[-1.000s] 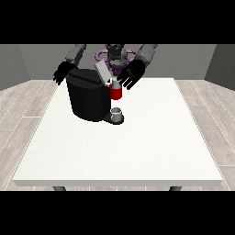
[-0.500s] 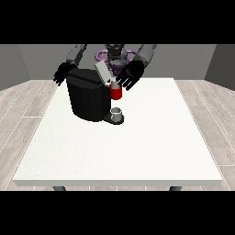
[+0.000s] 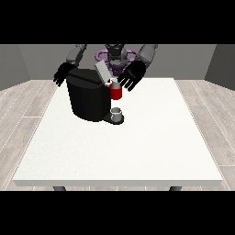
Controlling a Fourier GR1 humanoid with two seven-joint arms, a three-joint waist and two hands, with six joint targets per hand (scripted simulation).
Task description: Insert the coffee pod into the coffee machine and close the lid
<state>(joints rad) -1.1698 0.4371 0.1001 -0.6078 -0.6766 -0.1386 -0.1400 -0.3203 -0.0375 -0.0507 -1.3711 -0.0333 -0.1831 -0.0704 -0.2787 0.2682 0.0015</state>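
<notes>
1. Plainly, in the front view, a black coffee machine (image 3: 88,98) stands on the white table (image 3: 137,142) at the far left part of the top, with its grey lid (image 3: 102,72) tilted up and open.
2. At the machine's front, toward three o'clock of its body, sits a red part (image 3: 116,93); whether the coffee pod is the small pale piece on top of it cannot be told.
3. Below it, at six o'clock, a small grey cup (image 3: 117,113) rests on the machine's base.
4. The hand at the view's right (image 3: 131,76) hangs just at one o'clock of the red part, its fingers spread and released, holding nothing.
5. The hand at the view's left (image 3: 62,73) lies at ten o'clock of the machine, behind its top edge, fingers relaxed and apart.
</notes>
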